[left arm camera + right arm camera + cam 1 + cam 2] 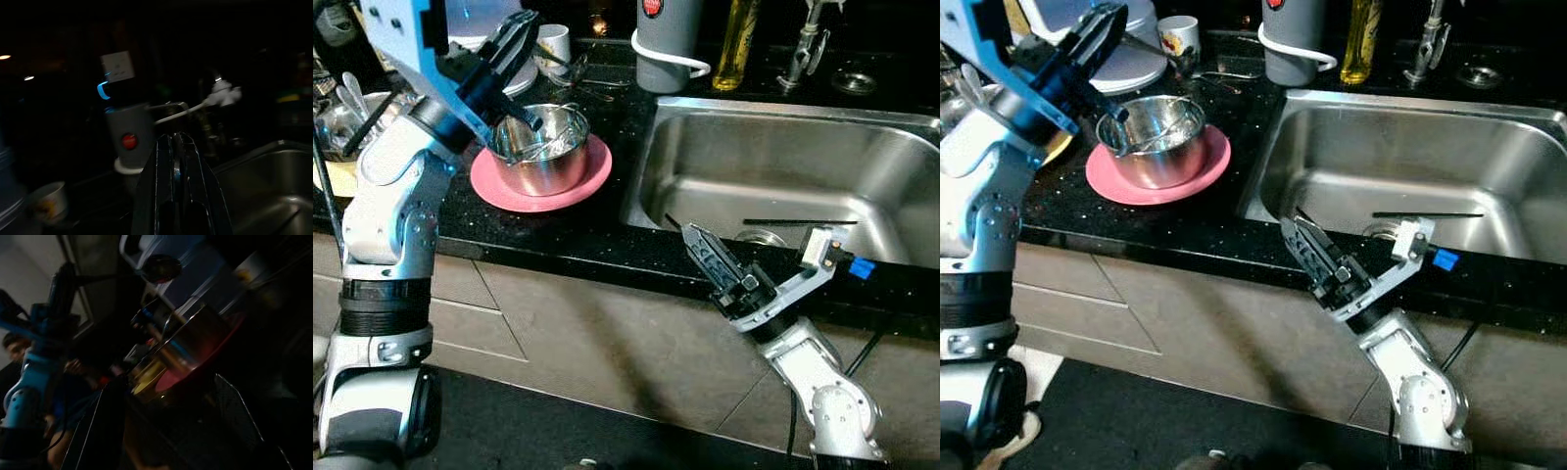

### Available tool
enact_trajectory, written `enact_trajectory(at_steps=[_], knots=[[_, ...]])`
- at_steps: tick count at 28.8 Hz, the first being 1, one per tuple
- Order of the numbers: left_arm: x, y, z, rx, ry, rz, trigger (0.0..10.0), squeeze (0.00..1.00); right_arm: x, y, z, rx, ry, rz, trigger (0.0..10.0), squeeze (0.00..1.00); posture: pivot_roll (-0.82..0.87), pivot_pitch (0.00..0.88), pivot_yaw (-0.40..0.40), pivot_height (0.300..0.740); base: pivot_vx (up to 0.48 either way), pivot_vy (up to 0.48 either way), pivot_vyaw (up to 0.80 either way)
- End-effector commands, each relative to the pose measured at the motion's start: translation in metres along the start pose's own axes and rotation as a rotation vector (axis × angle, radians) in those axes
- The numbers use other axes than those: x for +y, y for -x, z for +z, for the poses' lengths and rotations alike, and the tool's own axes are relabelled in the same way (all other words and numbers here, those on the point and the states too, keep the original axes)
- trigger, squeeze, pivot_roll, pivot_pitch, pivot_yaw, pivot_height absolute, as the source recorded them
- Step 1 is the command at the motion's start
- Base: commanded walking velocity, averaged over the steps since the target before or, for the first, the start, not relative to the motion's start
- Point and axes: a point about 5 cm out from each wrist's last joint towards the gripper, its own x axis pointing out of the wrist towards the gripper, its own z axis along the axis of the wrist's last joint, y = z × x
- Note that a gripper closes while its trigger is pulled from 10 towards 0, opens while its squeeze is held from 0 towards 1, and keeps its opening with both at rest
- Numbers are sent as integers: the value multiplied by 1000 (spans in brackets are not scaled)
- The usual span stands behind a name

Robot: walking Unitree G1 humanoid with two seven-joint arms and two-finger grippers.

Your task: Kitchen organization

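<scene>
Fingers [166, 176] of the left gripper [521, 34] lie pressed together, clenched on the handle of a dark, round-headed utensil, raised above the black counter [558, 230] over the far rim of the steel pot [540, 147]. The pot stands on a pink plate [582, 186] on the counter, to the left of the sink [783, 176]; thin metal utensils lie inside the pot, and what kind they are cannot be told.

The right gripper [697, 247] hangs lower, in front of the counter's front edge below the sink's near left corner, fingers pointing up and leftward. In the right wrist view its two fingers [105, 431] stand well apart, released, holding nothing, with the pot and plate seen between them.

Behind the pot, toward the back edge of the counter, stand a white cup [553, 44] and white plates [1131, 64]. At the sink's far left corner stand a grey kettle [668, 44] and a bottle of yellow oil [736, 44]; the tap [803, 44] rises behind the basin.
</scene>
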Motion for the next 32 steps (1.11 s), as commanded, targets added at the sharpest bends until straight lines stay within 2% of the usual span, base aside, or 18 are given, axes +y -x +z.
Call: enact_trajectory(at_steps=[1,13,16,19,23,29,32], knots=[[-4,-5,0,-6,-10,-25,10000,0,-7,7,1,-20,-11,-53,10000,0,-68,78,47,740,0,0,-800],[-5,-8,-4,0,0,-57,10000,0,-5,7,12,-58,16,-41,10000,0,-72,73,50,740,0,0,-800],[-5,-8,-7,6,7,-64,10000,0,-5,6,19,-65,35,-31,10000,0,-73,69,47,740,0,0,0],[-5,-6,-16,32,31,-75,10000,0,-3,3,30,-80,82,-16,10000,0,-79,66,46,740,0,0,0],[-4,-3,-29,67,67,-72,10000,0,1,0,35,-65,127,12,10000,0,-81,64,44,740,0,0,0],[-2,3,-49,121,95,-60,10000,0,13,-5,30,-11,169,85,10000,0,-88,59,46,740,0,0,0],[-1,5,-58,117,158,-40,10000,0,15,-5,25,28,194,100,10000,0,-93,64,47,740,0,0,0]])
